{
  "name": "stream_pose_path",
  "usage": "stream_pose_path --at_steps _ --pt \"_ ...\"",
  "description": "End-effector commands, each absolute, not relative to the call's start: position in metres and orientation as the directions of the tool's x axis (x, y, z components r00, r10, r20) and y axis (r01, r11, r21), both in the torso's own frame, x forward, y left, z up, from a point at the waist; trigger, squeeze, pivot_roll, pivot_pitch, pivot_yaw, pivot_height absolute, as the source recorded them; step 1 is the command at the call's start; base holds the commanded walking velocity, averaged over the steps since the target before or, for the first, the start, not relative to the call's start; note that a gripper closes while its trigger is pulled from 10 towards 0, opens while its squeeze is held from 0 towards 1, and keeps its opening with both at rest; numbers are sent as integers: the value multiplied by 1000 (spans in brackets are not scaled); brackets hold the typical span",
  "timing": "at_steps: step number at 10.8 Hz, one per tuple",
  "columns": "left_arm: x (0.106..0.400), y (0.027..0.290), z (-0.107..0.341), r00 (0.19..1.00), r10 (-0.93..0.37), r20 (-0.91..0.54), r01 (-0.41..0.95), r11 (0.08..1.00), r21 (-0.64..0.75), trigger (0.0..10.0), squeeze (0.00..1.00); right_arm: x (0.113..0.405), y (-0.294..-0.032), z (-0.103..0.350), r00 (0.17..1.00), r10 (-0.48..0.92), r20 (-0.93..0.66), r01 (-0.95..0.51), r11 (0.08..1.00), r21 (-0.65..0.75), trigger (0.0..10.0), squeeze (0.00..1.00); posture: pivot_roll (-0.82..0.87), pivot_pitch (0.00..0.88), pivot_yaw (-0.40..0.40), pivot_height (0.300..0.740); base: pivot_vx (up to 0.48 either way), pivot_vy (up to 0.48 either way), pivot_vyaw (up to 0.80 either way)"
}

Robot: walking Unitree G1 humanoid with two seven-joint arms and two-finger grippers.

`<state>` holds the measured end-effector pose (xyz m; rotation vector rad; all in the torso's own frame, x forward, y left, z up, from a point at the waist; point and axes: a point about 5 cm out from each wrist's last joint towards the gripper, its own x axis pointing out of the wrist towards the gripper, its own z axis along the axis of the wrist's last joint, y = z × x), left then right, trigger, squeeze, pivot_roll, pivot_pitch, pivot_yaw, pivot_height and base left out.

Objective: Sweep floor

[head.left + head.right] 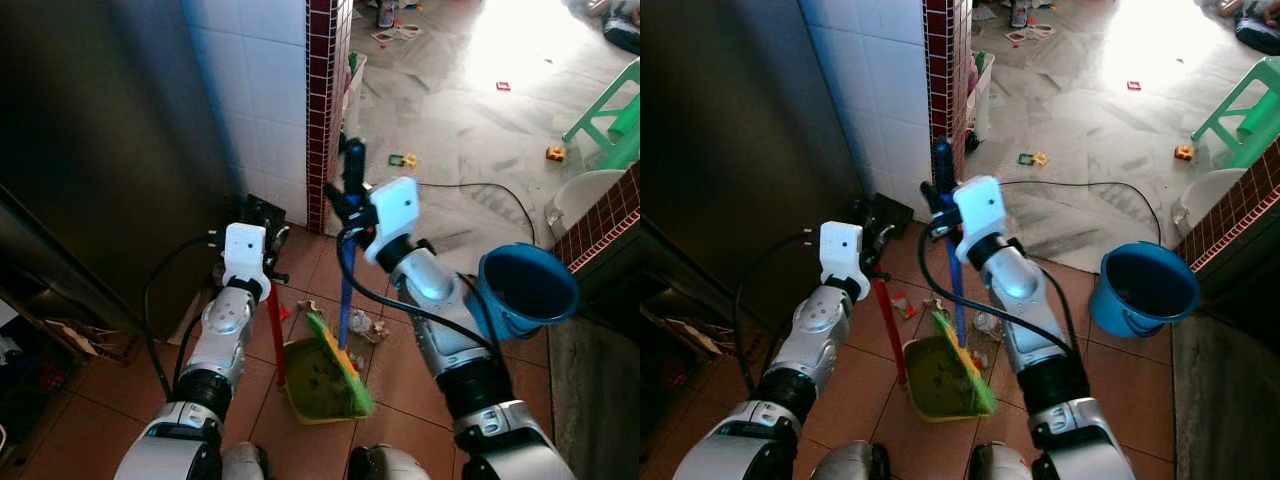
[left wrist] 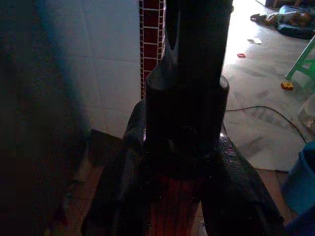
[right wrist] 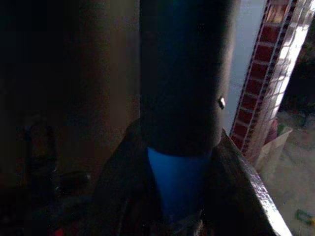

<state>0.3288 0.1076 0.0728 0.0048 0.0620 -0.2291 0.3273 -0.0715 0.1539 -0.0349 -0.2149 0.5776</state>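
R gripper pinches blue broom handle near top, bristles down by dustpan for leverage. L gripper clamps red dustpan handle, pan flat on floor tiles w/ litter just beside. Bucket near, to the right.

Blue bucket, green stool, perhaps scattered toys beyond.

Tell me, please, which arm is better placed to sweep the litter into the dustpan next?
Probably the right: the right gripper holds the blue broom beside the litter; the left gripper holds the dustpan.
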Motion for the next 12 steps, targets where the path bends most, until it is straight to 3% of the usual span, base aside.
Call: stream_pose_path --at_steps 1,3,5,7,9,12 --pt "323 107 60 959 -248 -137 250 968 -5 10000 0 329 -67 166 813 536 228 -552 834 11 10000 0 -17 81 19 740 0 0 0" --pt "323 107 59 957 -247 -153 250 968 4 10000 0 337 -69 193 816 505 281 -554 822 131 10000 0 -18 75 20 740 0 0 0" --pt "322 103 58 948 -265 -178 271 963 6 10000 0 348 -86 222 822 465 330 -528 838 135 10000 0 -28 70 20 740 0 0 0" --pt "318 96 57 922 -342 -183 345 939 -15 10000 0 351 -110 254 800 426 423 -455 890 -35 10000 0 -31 73 20 740 0 0 0" --pt "316 92 59 911 -369 -181 372 928 -19 10000 0 352 -129 261 812 364 455 -353 929 -114 10000 0 -32 68 22 740 0 0 0" --pt "312 95 75 913 -397 -94 394 918 -47 10000 0 343 -149 239 871 255 421 -226 967 -119 10000 0 -31 62 15 740 0 0 0"
